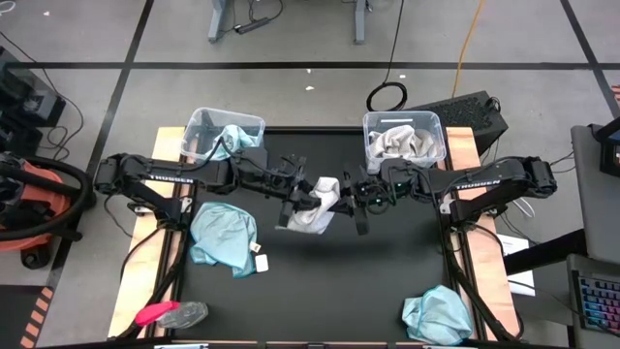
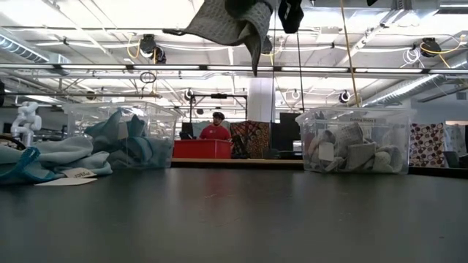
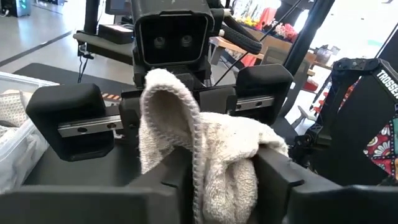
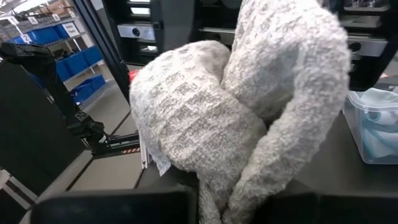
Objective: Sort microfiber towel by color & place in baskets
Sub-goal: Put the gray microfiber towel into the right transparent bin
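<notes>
Towels are lying sorted in both baskets (image 1: pixel 254 124); two teal ones (image 1: pixel 223 236) are waiting on the table (image 1: pixel 329 281); both hands (image 1: pixel 302 198) (image 1: pixel 356 197) are gripping a grey-white towel (image 1: pixel 315 211) midair.

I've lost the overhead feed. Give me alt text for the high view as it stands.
Both grippers meet above the table's middle, the left gripper and right gripper sharing one grey-white towel. Teal towels lie front left and front right; the left basket holds teal, the right basket grey-white.
</notes>
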Action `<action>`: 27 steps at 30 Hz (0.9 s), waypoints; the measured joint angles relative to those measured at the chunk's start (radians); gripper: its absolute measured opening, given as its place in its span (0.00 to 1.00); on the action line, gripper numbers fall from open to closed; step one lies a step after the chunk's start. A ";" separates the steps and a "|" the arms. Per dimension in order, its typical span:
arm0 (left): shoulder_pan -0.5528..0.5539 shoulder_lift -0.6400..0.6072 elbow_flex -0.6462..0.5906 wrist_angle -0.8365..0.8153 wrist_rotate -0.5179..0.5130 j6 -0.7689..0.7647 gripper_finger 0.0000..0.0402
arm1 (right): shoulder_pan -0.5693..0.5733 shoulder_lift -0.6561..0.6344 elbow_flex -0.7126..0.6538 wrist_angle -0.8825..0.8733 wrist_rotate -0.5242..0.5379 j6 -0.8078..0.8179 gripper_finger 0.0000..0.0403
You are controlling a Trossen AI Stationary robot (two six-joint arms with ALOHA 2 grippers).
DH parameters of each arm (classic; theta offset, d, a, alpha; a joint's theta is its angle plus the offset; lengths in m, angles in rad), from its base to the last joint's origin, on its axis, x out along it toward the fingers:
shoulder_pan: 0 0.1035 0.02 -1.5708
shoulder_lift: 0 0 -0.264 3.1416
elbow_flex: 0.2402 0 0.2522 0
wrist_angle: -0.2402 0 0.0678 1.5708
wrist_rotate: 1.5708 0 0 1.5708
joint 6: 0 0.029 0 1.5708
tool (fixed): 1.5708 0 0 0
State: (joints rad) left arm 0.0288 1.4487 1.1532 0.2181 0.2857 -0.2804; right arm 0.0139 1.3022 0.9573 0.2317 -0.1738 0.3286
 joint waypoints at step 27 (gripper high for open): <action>0.004 0.000 0.002 -0.150 0.004 -0.001 0.54 | 0.001 -0.049 -0.001 -0.116 -0.007 0.002 0.12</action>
State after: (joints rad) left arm 0.0332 1.4487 1.1557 0.0685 0.2899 -0.2815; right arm 0.0147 1.2534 0.9562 0.1162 -0.1810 0.3307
